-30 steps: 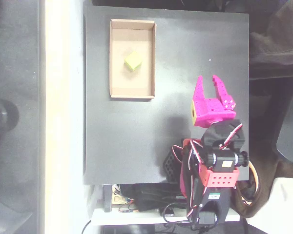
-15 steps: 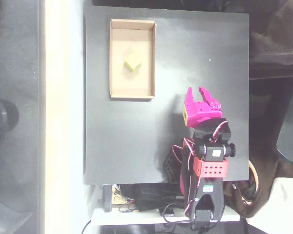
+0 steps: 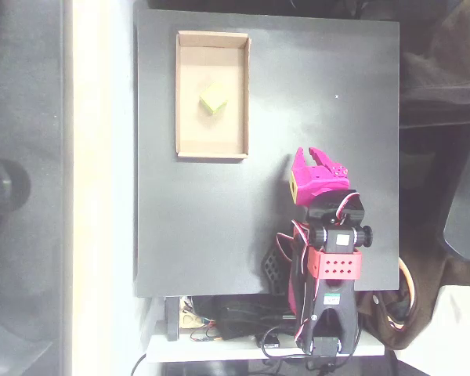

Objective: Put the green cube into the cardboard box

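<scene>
From overhead we see the green cube (image 3: 213, 99) lying inside the cardboard box (image 3: 179, 94), near its middle, on the black table (image 3: 204, 211). Nothing lies between box and arm. The pink gripper (image 3: 313, 155) (empty, fingers only slightly parted) sits well apart from the box, lower right. We can make out the cable clutter (image 3: 235, 321) below the table's edge.

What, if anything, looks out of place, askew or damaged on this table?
Nothing stands out. The cube lies inside the box, turned slightly off the walls' lines but whole. The box sits square on the table, undamaged. The end effector is over the table, away from the box.
</scene>
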Robot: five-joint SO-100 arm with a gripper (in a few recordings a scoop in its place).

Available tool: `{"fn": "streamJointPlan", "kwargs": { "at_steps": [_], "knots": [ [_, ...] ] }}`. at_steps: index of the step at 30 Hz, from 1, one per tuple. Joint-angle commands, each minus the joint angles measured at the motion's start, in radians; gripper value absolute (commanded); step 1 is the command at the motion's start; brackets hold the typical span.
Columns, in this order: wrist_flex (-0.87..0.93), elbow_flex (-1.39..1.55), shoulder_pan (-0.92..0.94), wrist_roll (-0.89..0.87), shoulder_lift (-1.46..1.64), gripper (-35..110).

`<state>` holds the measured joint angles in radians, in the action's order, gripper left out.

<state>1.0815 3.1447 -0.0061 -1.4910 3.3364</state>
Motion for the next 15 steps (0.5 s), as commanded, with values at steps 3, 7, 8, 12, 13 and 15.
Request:
{"fn": "streamJointPlan", "kwargs": {
  "at_steps": [3,7,8,12,13,15],
  "knots": [
    [0.063,0.012,-0.002,-0.014,0.003,5],
    [0.161,0.012,-0.002,-0.015,0.003,5],
    [0.181,0.012,-0.002,-0.015,0.003,5],
    [0.219,0.012,-0.002,-0.015,0.003,5],
    [0.224,0.012,-0.002,-0.015,0.003,5],
    [0.242,0.012,-0.002,-0.015,0.003,6]
  ]
}}
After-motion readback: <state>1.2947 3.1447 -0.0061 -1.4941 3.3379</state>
